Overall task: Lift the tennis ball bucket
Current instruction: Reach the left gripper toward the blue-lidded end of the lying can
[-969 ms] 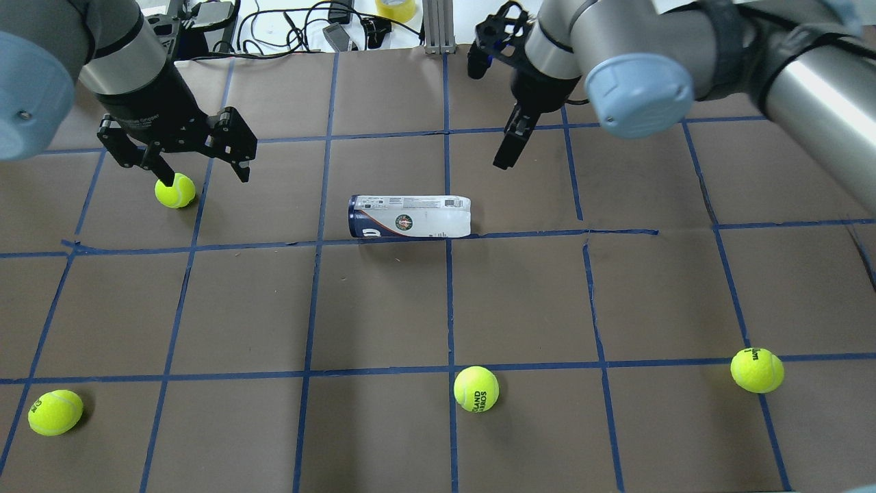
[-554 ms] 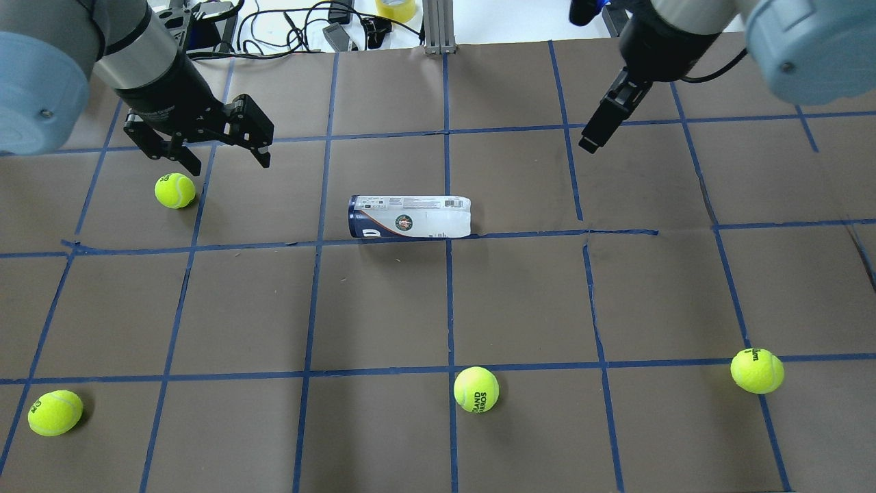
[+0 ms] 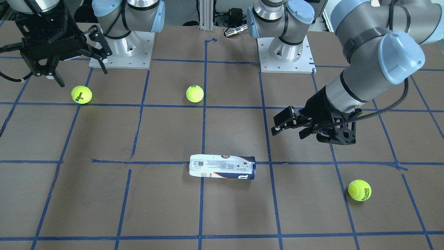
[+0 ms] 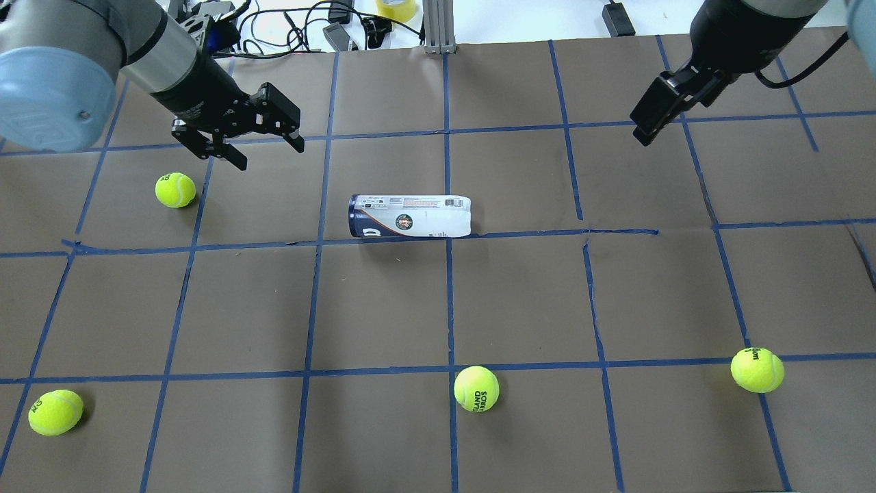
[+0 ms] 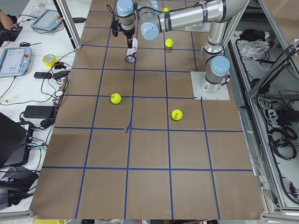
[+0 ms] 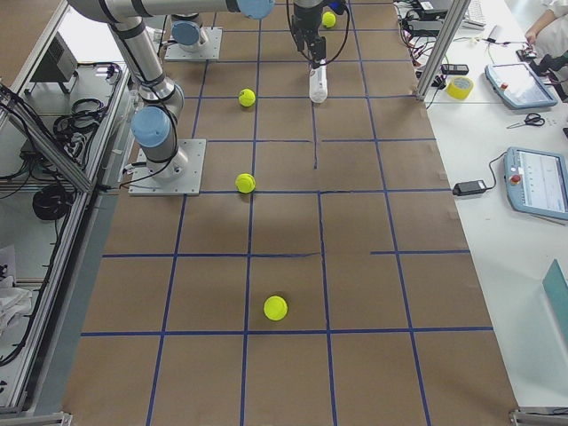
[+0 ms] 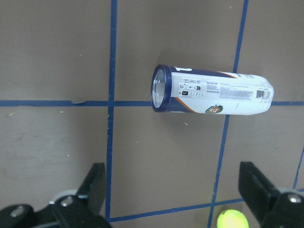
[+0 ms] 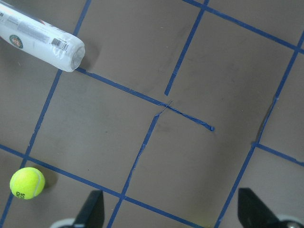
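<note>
The tennis ball bucket (image 4: 409,216) is a slim clear tube with a white label and a navy band. It lies on its side at mid-table, dark blue rim toward the view's left. It also shows in the front view (image 3: 222,167), the left wrist view (image 7: 212,94) and the right wrist view (image 8: 40,40). My left gripper (image 4: 268,154) is open and empty. It hovers behind and to the left of the tube's rim end and is also in the front view (image 3: 289,133). My right gripper (image 4: 647,123) is open and empty, far off at the back right (image 3: 81,74).
Several yellow-green tennis balls lie about: one by the left gripper (image 4: 175,190), one front left (image 4: 55,412), one front centre (image 4: 476,389), one front right (image 4: 757,370). Blue tape lines grid the brown table (image 4: 383,308). Cables and a tape roll (image 4: 395,8) lie past the far edge.
My left gripper has moved right, away from the nearby ball and toward the tube's rim end. My right gripper has swung far to the right and back. The tube has not moved.
</note>
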`<act>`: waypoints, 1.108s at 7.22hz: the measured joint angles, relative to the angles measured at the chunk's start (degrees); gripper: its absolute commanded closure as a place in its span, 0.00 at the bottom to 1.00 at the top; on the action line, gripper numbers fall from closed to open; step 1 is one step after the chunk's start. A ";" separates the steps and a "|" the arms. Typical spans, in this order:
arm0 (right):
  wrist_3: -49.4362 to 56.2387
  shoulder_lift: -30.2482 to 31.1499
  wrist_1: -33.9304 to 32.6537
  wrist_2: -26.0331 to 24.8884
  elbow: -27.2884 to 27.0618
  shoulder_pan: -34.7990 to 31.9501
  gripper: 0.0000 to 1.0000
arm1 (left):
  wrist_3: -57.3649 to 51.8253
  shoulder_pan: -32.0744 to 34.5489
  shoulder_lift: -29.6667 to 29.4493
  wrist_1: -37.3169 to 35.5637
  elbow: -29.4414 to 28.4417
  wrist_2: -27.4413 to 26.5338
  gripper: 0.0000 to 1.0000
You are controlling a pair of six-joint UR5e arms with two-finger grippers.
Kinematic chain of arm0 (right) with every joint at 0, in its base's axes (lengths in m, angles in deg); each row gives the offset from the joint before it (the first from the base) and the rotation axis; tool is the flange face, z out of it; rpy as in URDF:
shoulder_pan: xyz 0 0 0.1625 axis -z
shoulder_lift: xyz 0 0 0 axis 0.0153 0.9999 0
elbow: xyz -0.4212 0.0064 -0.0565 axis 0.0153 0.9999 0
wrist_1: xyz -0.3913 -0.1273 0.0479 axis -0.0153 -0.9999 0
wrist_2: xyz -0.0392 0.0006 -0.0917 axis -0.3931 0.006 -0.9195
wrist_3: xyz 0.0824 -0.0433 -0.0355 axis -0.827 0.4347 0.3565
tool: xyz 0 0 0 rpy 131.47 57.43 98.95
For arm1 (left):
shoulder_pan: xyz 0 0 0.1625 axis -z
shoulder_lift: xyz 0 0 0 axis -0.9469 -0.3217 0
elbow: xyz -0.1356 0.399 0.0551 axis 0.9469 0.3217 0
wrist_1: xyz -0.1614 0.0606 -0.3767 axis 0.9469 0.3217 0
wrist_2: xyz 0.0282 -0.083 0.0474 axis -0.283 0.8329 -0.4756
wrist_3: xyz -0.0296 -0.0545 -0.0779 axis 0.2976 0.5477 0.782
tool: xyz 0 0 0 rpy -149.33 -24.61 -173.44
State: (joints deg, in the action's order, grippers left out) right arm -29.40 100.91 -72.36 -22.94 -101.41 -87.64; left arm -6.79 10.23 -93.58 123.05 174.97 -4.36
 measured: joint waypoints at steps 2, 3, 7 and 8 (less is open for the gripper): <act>-11.26 -0.66 0.24 -0.67 2.35 -1.75 0.00 | -5.00 -1.37 -3.90 -2.94 1.82 3.52 0.00; -14.90 -2.97 1.88 -1.37 6.23 -2.16 0.00 | -5.75 -1.51 -5.44 -3.44 2.29 3.43 0.00; -27.41 -8.10 9.83 -1.66 13.60 -3.76 0.00 | -6.93 -1.57 -10.78 -8.53 3.66 13.38 0.00; -28.02 -7.63 9.98 -1.66 12.50 -3.97 0.00 | -7.06 -1.57 -12.53 -10.68 4.44 15.11 0.00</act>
State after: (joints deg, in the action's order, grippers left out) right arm -57.42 93.29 -62.38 -24.61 -88.91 -91.61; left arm -13.86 8.66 -106.11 112.38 179.40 10.75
